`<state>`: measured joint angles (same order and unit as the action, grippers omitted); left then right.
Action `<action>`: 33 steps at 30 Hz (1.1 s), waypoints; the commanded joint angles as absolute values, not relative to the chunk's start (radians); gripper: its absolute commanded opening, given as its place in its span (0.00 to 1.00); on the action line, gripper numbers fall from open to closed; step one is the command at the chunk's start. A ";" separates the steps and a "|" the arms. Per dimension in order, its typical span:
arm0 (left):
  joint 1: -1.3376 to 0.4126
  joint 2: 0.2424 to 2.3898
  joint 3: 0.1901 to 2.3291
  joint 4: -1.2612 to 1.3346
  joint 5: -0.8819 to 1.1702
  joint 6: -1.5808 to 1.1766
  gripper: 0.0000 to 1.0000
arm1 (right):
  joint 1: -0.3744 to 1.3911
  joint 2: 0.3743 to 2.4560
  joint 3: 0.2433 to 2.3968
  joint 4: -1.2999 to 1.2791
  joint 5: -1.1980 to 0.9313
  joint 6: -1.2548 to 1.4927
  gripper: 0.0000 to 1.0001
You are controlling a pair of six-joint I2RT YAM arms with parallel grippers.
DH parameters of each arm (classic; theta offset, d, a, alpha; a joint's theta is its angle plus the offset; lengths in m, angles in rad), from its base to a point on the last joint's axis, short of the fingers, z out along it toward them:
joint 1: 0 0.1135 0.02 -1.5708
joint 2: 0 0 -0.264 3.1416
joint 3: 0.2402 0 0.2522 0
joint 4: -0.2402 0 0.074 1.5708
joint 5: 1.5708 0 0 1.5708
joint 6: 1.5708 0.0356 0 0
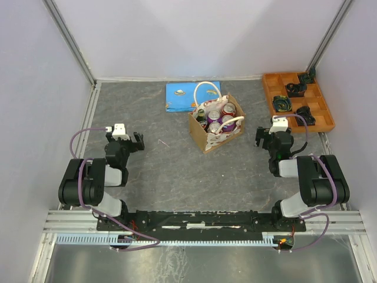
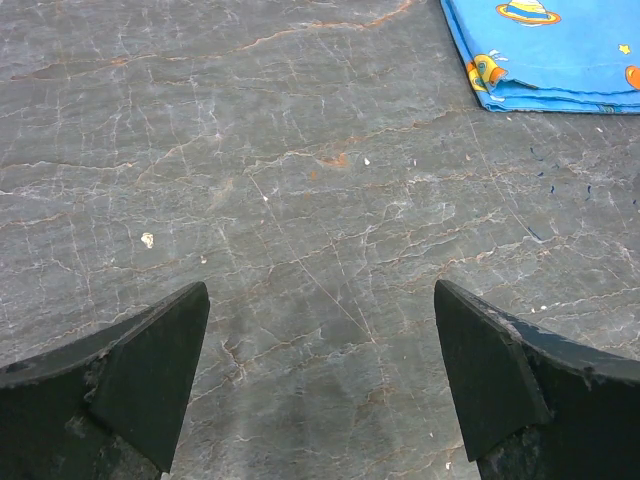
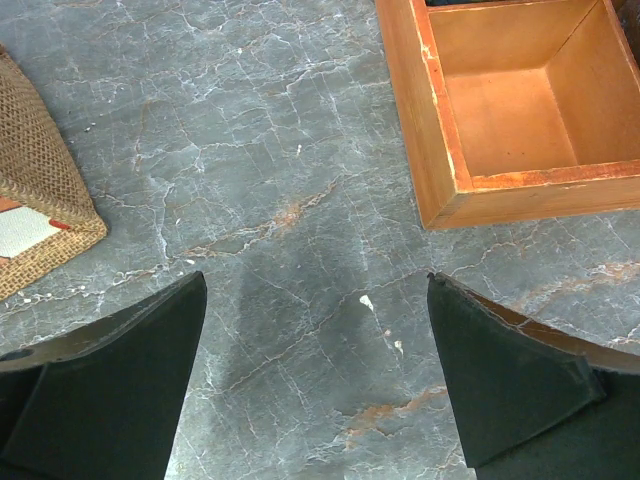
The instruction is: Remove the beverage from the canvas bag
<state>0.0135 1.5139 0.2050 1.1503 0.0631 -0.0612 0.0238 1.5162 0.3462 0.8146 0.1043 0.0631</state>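
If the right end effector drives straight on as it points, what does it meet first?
Likely only bare table: the right end effector points into the gap between the bag, left, and the tray, right. Beyond the frame, unclear.

Robot body finish
Left arm, right arm: black joint housings, white link covers, purple cables, black wedge fingers.
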 commanded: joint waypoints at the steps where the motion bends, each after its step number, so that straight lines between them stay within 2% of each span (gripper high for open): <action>1: 0.010 1.517 0.219 1.204 0.076 0.008 0.99 | 0.021 1.512 0.369 0.856 0.097 0.058 0.99; 24: 0.009 1.501 0.227 1.191 0.082 0.010 0.99 | 0.021 1.513 0.370 0.856 0.096 0.058 0.99; 28: 0.003 1.427 0.391 0.833 0.090 0.019 0.99 | 0.021 1.513 0.370 0.856 0.097 0.058 0.99; 33: -0.051 1.398 0.509 0.663 0.059 0.065 0.99 | 0.021 1.512 0.370 0.856 0.097 0.059 0.99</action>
